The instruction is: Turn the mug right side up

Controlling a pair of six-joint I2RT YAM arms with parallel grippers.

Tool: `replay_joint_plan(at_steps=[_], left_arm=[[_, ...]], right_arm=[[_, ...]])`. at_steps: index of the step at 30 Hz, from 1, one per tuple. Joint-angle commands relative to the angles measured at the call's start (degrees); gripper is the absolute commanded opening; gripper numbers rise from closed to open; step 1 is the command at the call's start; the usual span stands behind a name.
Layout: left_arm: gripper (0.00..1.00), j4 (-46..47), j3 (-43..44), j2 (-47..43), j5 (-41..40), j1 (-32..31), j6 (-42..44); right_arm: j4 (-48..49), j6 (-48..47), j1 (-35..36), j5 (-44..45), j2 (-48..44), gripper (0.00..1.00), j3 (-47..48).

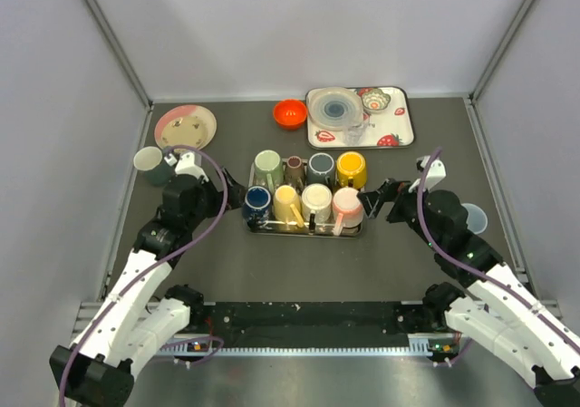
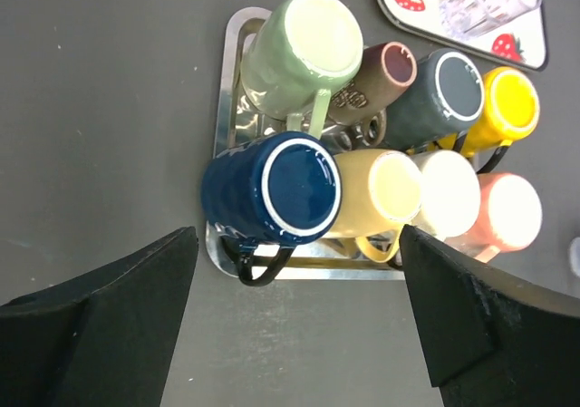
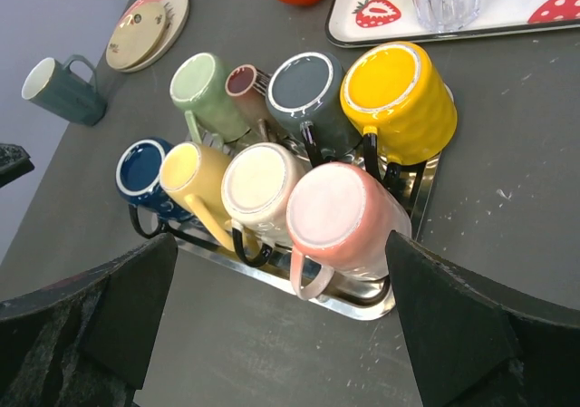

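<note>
Top external view is showing, from the left, a grey-green mug [image 1: 149, 164] standing upright, well apart from the rest. Next, the left gripper [image 2: 297, 244] is hanging wide open, holding nothing, and pointing at the navy mug [image 1: 256, 200]. That mug is sitting bottom up at the left front corner of the metal tray [image 1: 308, 230], pressing against a pale yellow mug [image 1: 287, 203], with the rest of the tray packed the same way. Which one is meant I cannot tell. At the right, the right gripper [image 3: 281, 244] is also gaping empty, facing the pink mug [image 1: 347, 206]. The mugs are crowding each other, so a gripper pushing in is risking toppling a neighbour, and both arms reaching together are risking a clash over the tray
</note>
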Motion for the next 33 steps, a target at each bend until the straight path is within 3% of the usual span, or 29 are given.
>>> replay_joint_plan(at_steps=[1,7,12,15,16,17,19,22,25,33], left_arm=[[0.99,-0.66,1.12,-0.78,-1.11,-0.11,4.66],[0.99,-2.49,0.66,-2.2,-4.1,-0.11,10.1],[0.99,-6.45,3.3,4.47,-2.18,-0.2,13.01],[0.99,-6.63,3.92,7.63,-4.8,-2.12,12.05],[0.99,-6.54,3.92,8.17,-5.33,-2.57,10.31],[0.99,-4.8,3.13,10.18,-11.86,-2.48,3.94],[0.99,-5.84,4.17,11.86,-12.98,-2.39,1.16],[0.99,-3.12,2.69,10.39,-11.06,-2.39,-0.35],[0.99,-1.0,2.07,9.76,-3.79,-2.57,4.56],[0.98,-11.37,8.83,16.17,-10.86,-14.6,12.4]], right_arm=[[1.15,0.08,-0.38,1.19,-0.75,0.99,0.55],[0.8,-1.42,-0.38,-1.44,-0.92,0.99,0.9],[-0.78,-2.47,-0.38,-0.74,-0.13,0.99,2.04],[-1.31,-2.38,-0.38,-0.65,0.31,0.99,2.31],[-1.23,-2.3,-0.38,-0.74,0.39,0.99,2.13],[-1.4,-2.3,-0.38,-0.74,0.74,0.99,2.13],[-1.66,-2.38,-0.38,-0.56,0.75,0.99,2.13],[-2.19,-2.65,-0.38,-0.21,0.57,0.99,2.22],[-2.54,-2.65,-0.38,0.49,0.22,0.99,2.13],[-3.69,-2.73,-0.38,0.67,2.85,0.99,2.66]])
